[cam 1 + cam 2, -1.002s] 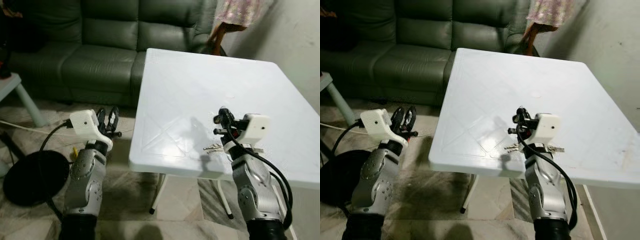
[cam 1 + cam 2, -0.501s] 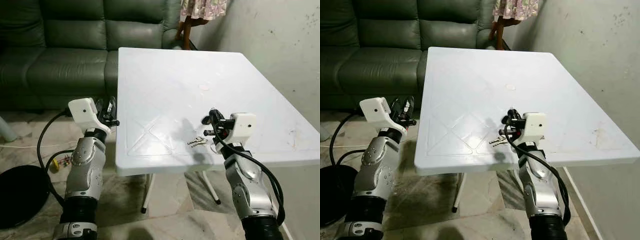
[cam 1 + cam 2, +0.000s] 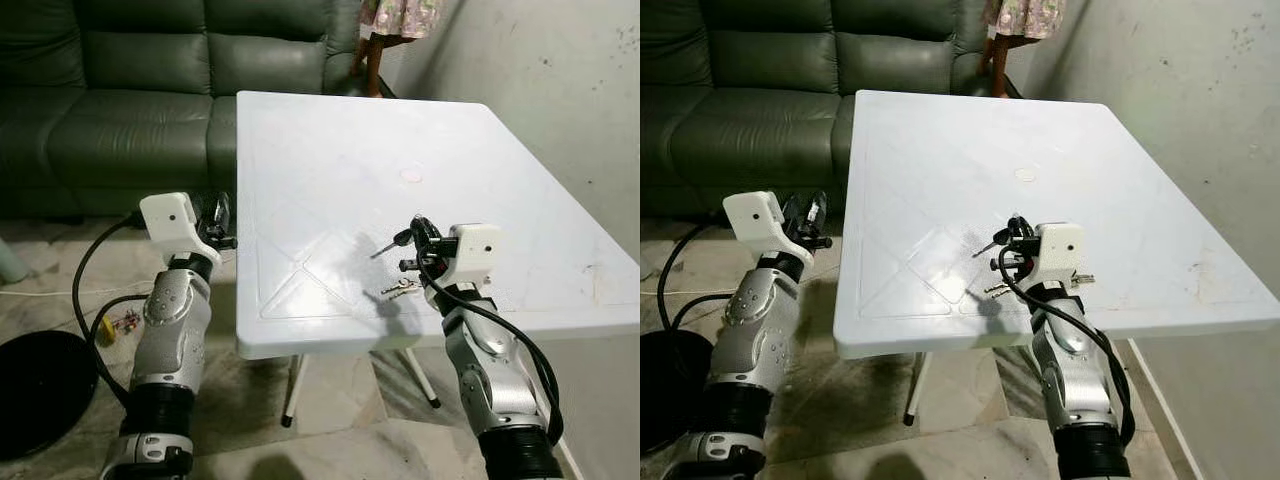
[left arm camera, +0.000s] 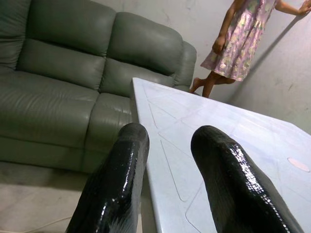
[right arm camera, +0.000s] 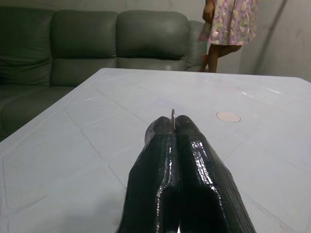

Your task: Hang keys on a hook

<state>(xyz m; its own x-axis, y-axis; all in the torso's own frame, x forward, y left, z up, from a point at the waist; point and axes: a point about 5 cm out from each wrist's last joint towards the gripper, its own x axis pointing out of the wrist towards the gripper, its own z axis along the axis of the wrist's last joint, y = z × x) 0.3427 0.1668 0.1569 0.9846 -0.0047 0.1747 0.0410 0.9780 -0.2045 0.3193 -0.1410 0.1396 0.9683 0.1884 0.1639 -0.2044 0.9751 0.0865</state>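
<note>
Square plastic table [image 3: 340,150]: white, with a faint moulded diamond line pattern and one pale pinkish round mark [image 3: 411,175]. Leather sofa [image 3: 120,90]: dark grey-green. Small metal keys [image 3: 400,286]: silver. Both arms: silver, with white wrist housings. Left gripper [image 4: 165,179] fingers: glossy black. Right gripper [image 5: 174,127] fingers: glossy black. Person's dress [image 4: 240,36]: pink and lilac floral print. Wall [image 3: 560,90]: off-white, dark specks. Floor [image 3: 330,430]: beige-grey marbled tiles.
</note>
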